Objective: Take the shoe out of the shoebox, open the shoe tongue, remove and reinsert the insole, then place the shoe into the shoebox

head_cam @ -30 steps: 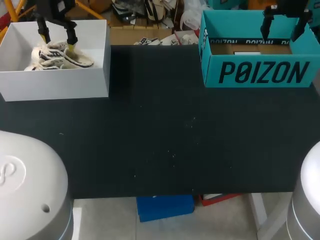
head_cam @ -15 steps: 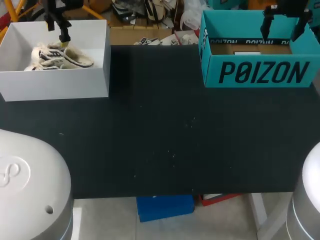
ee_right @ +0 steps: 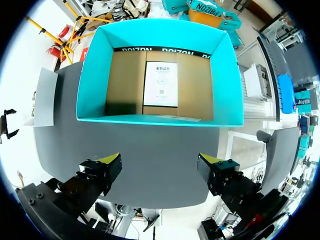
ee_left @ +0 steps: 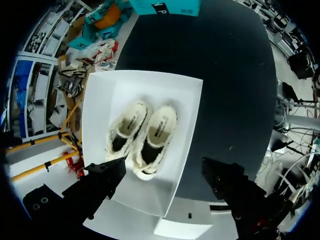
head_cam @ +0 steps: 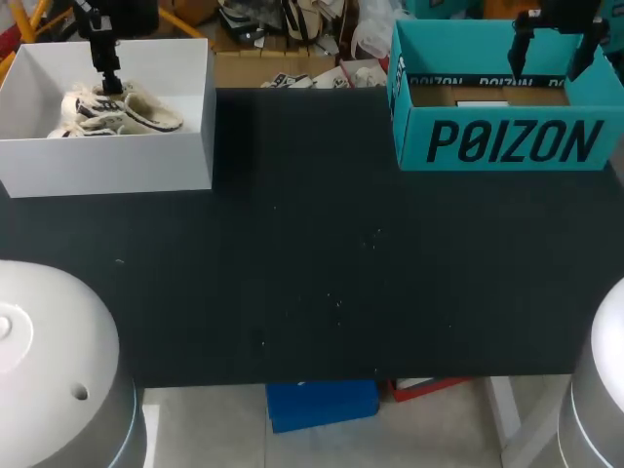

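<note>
Head view: at the upper left of the frame the left gripper hangs over the white box. The shoes lie inside it, long axes running across the frame, toes apparently toward the left. At the upper right, the right gripper hangs spread and empty over the teal box.

Left wrist view: the left gripper is wide apart and holds nothing. The shoes lie ahead of it, side by side and touching, toes nearest. Because they touch, a descent risks pinching both or snagging a lace.

Right wrist view: the right gripper is released, with the teal box ahead.

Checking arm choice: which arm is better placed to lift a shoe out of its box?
Left. The left hand, open, hangs over the shoes in the white box; the right hand is over the shoeless teal box.
</note>
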